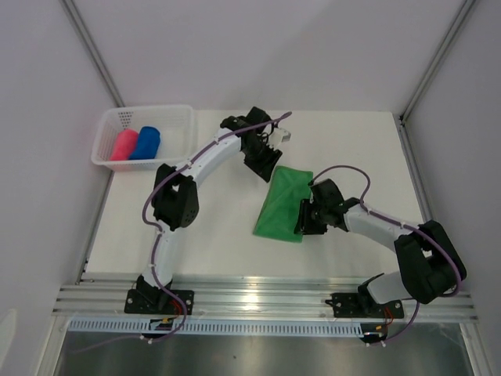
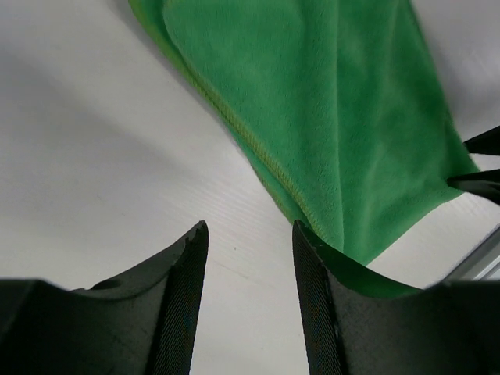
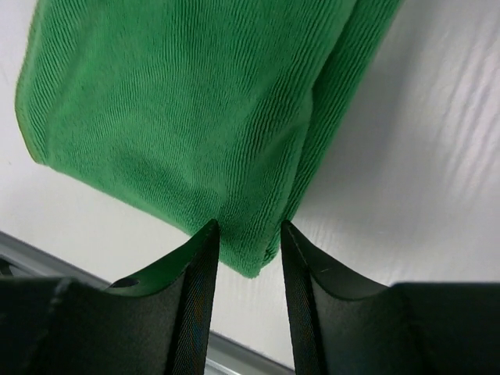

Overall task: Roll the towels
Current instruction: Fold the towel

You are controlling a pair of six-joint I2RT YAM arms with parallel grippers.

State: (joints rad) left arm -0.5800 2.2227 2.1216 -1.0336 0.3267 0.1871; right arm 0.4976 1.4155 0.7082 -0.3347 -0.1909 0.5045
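A bright green towel (image 1: 280, 205) lies folded flat mid-table, long axis running far to near. My left gripper (image 1: 270, 166) hovers at its far end. In the left wrist view the left gripper (image 2: 250, 234) is open over bare table, with the green towel (image 2: 344, 117) just beyond its right finger. My right gripper (image 1: 300, 222) sits at the towel's right edge. The right wrist view has it (image 3: 246, 230) open, a corner of the green towel (image 3: 180, 109) lying between the fingertips. A pink-red towel (image 1: 123, 146) and a royal blue towel (image 1: 145, 142) lie rolled in the basket.
The white mesh basket (image 1: 156, 108) stands at the table's far left corner. An aluminium rail (image 1: 266, 294) runs along the near edge by the arm bases. White enclosure walls close the table on the left, back and right.
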